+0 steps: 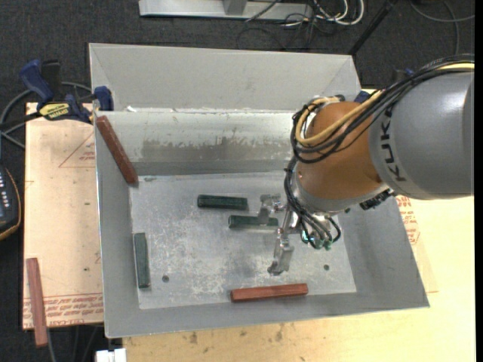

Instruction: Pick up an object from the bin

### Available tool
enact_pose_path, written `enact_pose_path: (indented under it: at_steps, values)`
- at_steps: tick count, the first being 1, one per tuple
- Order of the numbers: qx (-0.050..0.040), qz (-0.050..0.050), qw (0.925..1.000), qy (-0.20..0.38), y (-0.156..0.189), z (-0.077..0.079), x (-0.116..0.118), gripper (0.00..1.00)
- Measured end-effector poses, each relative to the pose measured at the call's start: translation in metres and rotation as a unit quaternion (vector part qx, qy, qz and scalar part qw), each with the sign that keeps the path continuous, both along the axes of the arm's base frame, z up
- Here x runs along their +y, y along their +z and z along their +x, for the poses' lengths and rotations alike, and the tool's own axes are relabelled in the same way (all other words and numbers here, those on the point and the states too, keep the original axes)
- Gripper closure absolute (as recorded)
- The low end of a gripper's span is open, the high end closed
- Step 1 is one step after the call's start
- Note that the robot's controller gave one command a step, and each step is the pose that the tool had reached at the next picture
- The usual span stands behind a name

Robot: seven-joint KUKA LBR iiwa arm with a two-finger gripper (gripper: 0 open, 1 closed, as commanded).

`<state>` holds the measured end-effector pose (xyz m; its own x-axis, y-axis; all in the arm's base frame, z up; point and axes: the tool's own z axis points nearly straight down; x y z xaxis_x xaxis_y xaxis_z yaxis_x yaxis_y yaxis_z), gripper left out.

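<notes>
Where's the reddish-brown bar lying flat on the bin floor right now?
In the camera view the reddish-brown bar lies along the bottom edge of the bin floor, right of centre, just below the gripper.

Robotics lab, prob.: ind. robot arm (pixel 423 138) w/ exposed wrist cables (pixel 300 138) over a grey metal bin (pixel 226 81); loose cords (pixel 332 4) and a metal stand base (pixel 181 7) on dark carpet-like floor (pixel 45 21).

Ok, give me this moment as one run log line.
gripper: down in grey metal bin, right of centre | nearest: short dark green rectangular bar, at its left | held: cannot tell
</notes>
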<state>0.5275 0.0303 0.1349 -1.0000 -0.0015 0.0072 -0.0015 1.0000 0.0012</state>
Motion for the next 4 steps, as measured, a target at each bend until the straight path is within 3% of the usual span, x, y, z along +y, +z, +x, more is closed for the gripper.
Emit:
enact_pose_path:
  at_steps: [1,2,3,4]
  values:
    - [-0.0069,0.0,0.9961,0.088,-0.065,0.088,0.044,0.0]
    - [-0.0064,0.001,0.9962,0.087,-0.061,0.089,0.044,1.0]
    - [-0.0091,0.0,0.9957,0.092,0.052,0.071,0.033,1.0]
    - [-0.0106,0.0,0.9958,0.091,0.195,0.082,0.036,1.0]
